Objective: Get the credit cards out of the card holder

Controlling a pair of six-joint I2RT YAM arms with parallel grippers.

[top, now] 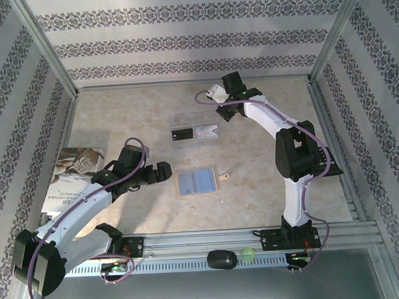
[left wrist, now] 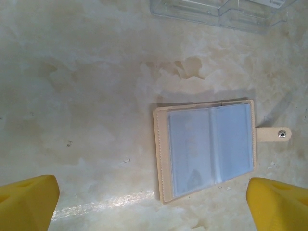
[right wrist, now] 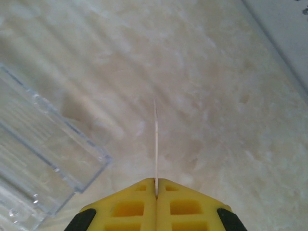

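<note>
Two tools: right [right wrist: 156, 191] tight on perhaps a card [right wrist: 156, 139]; left [top: 163, 171] wide near card holder [left wrist: 207, 149]

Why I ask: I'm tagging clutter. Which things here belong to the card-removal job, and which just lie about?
Job: open card holder; black card and pale card in the clear tray; thin card pinched edge-on by the right gripper; left gripper, open, near the holder.
Lying about: printed booklet; black oval object; green ball.
</note>
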